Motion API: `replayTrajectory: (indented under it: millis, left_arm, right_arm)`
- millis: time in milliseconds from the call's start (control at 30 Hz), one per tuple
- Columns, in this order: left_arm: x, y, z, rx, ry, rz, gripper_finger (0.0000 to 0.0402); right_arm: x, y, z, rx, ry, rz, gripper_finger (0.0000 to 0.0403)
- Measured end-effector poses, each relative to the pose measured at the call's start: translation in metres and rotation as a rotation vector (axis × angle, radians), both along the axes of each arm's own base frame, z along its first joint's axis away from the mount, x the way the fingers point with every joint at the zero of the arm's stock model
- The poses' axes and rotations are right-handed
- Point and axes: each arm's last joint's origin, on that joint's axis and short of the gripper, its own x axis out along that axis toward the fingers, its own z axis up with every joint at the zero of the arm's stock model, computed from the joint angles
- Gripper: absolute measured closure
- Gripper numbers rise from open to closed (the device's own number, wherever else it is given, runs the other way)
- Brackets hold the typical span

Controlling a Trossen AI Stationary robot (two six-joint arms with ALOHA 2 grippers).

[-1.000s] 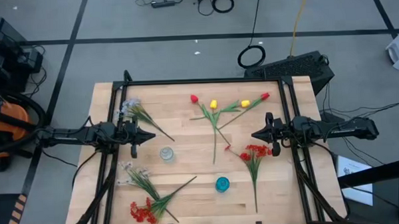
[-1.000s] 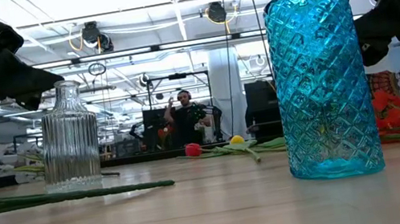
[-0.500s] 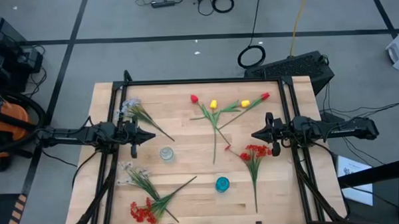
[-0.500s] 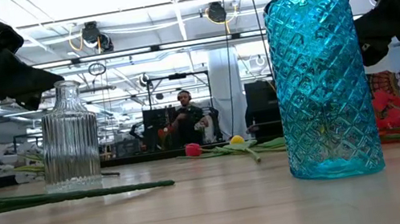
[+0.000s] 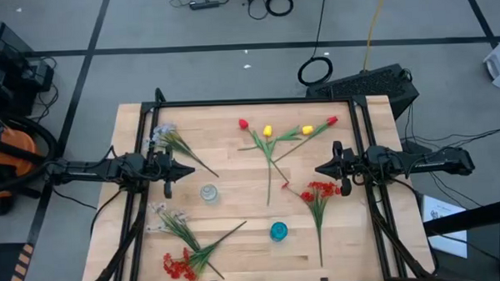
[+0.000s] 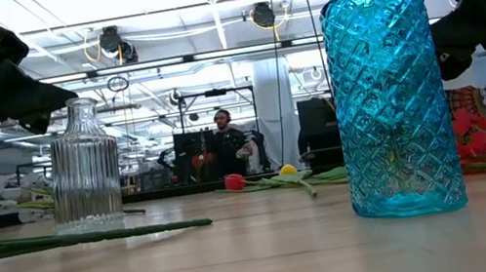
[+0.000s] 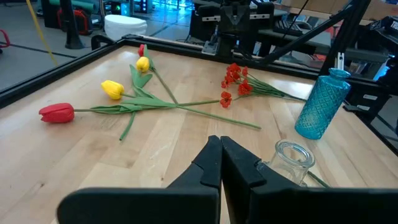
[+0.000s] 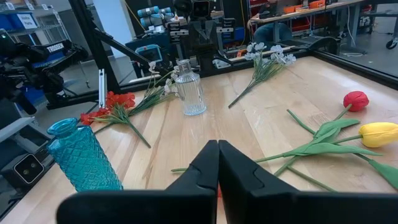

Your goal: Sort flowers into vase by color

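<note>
Flowers, loose on the table, none in a vase yet:
- Tulips (image 5: 271,138), red and yellow, stalks crossed in one heap at the far middle. Risk: a pinch there may lift two colours at once, or drag a neighbour along by its leaves.
- Red spray (image 5: 320,191), just beside the right gripper, stalk running toward the near edge. Nearest pick for that arm.
- White spray (image 5: 168,137), far left, by the left gripper.
- Second white spray (image 5: 173,220) and second red spray (image 5: 178,265), near left corner, stalks overlapping. Risk: same tangle, wrong colour carried off; the red one lies close to the table edge and could be nudged off.

Vases:
- Clear glass vase (image 5: 208,193), left of centre, standing upright.
- Blue vase (image 5: 278,231), near middle, upright, narrow neck. Risk: a thin limp stalk may miss so small a mouth, and a sideways knock could tip either vase. Both stand between the arms and the opposite flowers.

Grippers:
- Left gripper (image 7: 220,151), hovering at the left side of the table, fingers pressed together, holding nothing.
- Right gripper (image 8: 217,155), hovering at the right side, fingers likewise pressed together and empty. Both must open before any pick.

Surroundings:
- Wooden table (image 5: 234,170) inside a black frame.
- A person (image 6: 228,144) in the room beyond, well away from the work.
</note>
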Motion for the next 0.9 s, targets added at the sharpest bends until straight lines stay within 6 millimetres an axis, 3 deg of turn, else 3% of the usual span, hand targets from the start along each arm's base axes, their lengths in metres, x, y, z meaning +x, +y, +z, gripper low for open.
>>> replayTrajectory:
  millis: [367, 900]
  left_arm:
    - [0.000, 0.000, 0.000, 0.000, 0.000, 0.000, 0.0396]
    - [0.000, 0.000, 0.000, 0.000, 0.001, 0.000, 0.0396]
  right_arm:
    - [0.000, -0.001, 0.001, 0.027, -0.011, -0.022, 0.0403]
    - [-0.001, -0.013, 0.012, 0.231, -0.136, -0.469, 0.0403]
